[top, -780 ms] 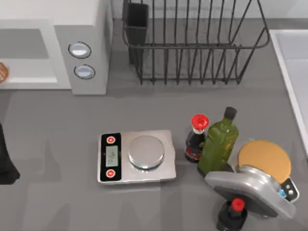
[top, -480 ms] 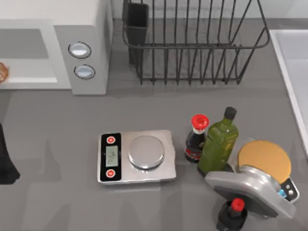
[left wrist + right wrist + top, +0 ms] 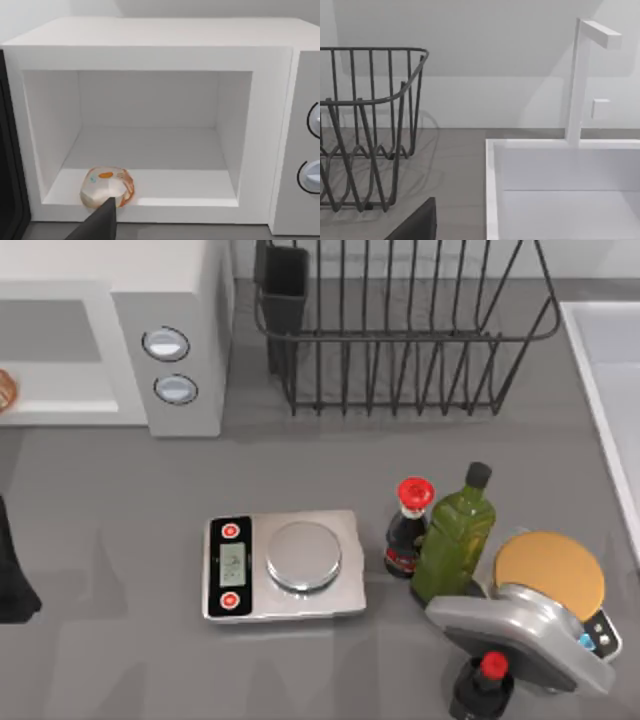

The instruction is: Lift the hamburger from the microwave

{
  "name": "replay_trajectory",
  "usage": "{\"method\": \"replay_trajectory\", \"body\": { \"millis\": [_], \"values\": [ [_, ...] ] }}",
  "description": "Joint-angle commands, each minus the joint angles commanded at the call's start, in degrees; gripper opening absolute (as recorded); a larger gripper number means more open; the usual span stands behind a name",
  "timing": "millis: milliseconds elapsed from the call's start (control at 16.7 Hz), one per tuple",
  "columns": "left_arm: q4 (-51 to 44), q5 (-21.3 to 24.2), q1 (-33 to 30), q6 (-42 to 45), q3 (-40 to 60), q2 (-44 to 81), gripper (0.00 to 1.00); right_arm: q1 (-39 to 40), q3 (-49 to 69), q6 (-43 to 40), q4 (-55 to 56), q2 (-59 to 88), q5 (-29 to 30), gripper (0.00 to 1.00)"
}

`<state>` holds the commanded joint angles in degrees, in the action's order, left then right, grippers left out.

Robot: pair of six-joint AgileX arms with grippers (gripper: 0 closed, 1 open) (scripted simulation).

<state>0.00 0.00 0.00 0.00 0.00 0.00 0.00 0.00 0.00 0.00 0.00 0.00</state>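
As I look out from the left wrist, one dark finger [image 3: 100, 222] of my left gripper pokes in close to the lens, and I cannot tell how wide the jaws stand. In the top view the left arm [image 3: 12, 575] is a dark shape at the table's left edge, in front of the microwave [image 3: 170, 300] and well short of it. Just past the fingertip in the wrist view sits the hamburger [image 3: 107, 187], on the cavity floor at the front lip, toward the side far from the dials [image 3: 314, 176]. The door is open, a black slab at the frame's edge.

I judge this to be the approach: nothing is gripped and the bun rests on the floor. The next move calls for easing forward through the opening, keeping clear of the near side wall, then closing on the bun and raising it without hitting the cavity roof.

The bun is small, rounded and glossy, pale with orange-brown patches. It looks slippery, so I would grip it low.

My right arm is parked; its finger [image 3: 417, 225] faces the rack [image 3: 365, 130] and sink [image 3: 560, 190], spread unknown.
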Motion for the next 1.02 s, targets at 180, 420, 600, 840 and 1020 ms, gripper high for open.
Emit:
{"method": "replay_trajectory", "body": {
  "millis": [180,420,600,840,1020],
  "values": [
    [0.00,0.00,0.00,0.00,0.00,0.00,1.00,0.00,0.00,0.00,0.00,0.00,0.00,1.00],
    [0.00,0.00,0.00,0.00,0.00,0.00,1.00,0.00,0.00,0.00,0.00,0.00,0.00,1.00],
    [0.00,0.00,0.00,0.00,0.00,0.00,1.00,0.00,0.00,0.00,0.00,0.00,0.00,1.00],
    [1.62,0.39,0.35,0.15,1.22,3.34,1.00,0.00,0.00,0.00,0.00,0.00,0.00,1.00],
    [5.65,1.36,1.23,0.53,4.27,11.66,1.00,0.00,0.00,0.00,0.00,0.00,0.00,1.00]
  ]
}}
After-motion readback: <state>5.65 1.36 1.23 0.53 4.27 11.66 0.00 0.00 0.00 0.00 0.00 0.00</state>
